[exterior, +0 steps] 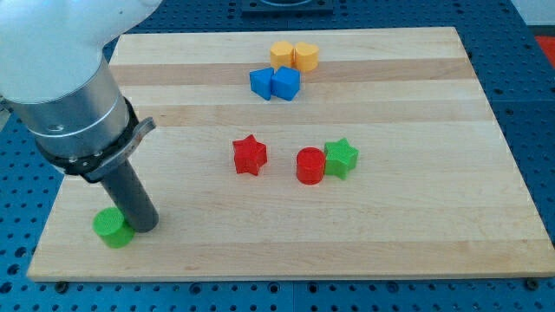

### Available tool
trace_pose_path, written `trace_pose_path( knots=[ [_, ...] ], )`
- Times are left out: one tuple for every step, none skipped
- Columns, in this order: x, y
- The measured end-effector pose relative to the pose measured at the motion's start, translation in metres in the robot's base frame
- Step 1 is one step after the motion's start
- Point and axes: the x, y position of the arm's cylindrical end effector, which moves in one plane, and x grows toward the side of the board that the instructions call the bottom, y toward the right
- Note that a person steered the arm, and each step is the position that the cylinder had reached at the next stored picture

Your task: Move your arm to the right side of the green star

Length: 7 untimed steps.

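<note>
While half-hidden by the rod, green round block (pixel 113 229) against my tip (pixel 144 227).

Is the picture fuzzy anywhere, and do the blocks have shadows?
Camera view: the blocks look sharp, like the green star and red cylinder; the light is soft and even, so shadows are faint; my tip beside the green cylinder is sharp too.

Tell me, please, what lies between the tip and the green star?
In the camera view, the red star and the red cylinder lie between my tip and the green star; the cylinder touches the green star.
</note>
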Motion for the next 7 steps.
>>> trace_pose_path(
  knots=[
    [0.005, -0.009],
    [0.008, -0.017],
    [0.009, -0.019],
    [0.01, 0.031],
    [0.01, 0.094],
    [0.007, 0.15],
    [0.0, 0.2]
  ],
)
